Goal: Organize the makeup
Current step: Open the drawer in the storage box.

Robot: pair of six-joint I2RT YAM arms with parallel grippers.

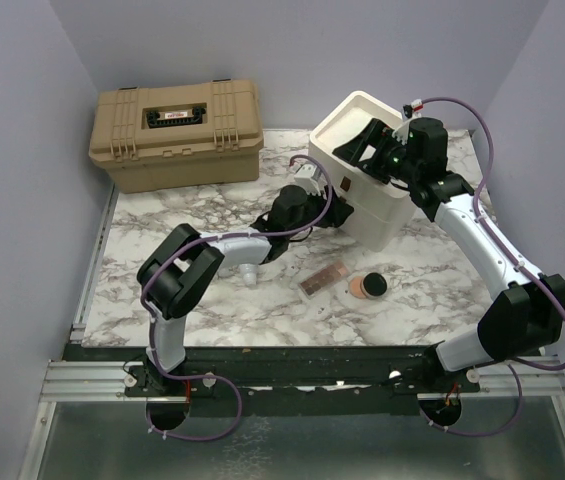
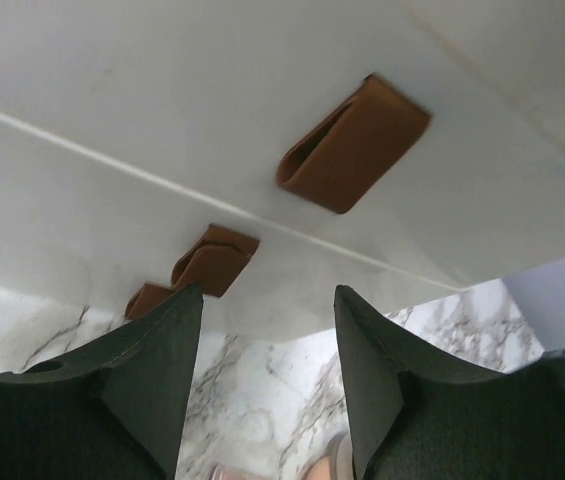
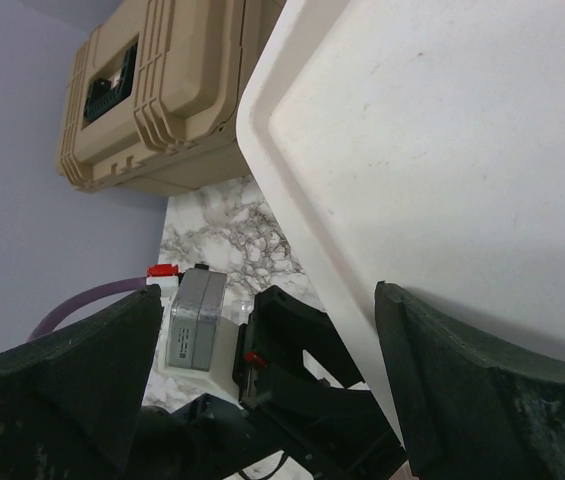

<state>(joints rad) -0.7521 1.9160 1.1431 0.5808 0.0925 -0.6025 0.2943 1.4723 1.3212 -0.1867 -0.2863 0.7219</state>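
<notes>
Item: makeup.
- Pink palette (image 1: pixel 324 280) and round compact (image 1: pixel 368 286) lie on desk (image 1: pixel 205 307), just beside each other, on near side of cream drawer unit (image 1: pixel 382 215), between arms.
- Palette long axis diagonal, near-left to far-right.
- Left claw (image 2: pixel 269 292): partly open, empty, aimed at unit's front, brown pull tabs (image 2: pixel 214 260) just ahead. Makeup lies on near side of and below it.
- Left arm stretched low across desk.
- Right claw (image 3: pixel 267 290): spread wide, gripping nothing, poised over unit's top rim.
- Left arm nearer pulls; drawer opening likely first.
</notes>
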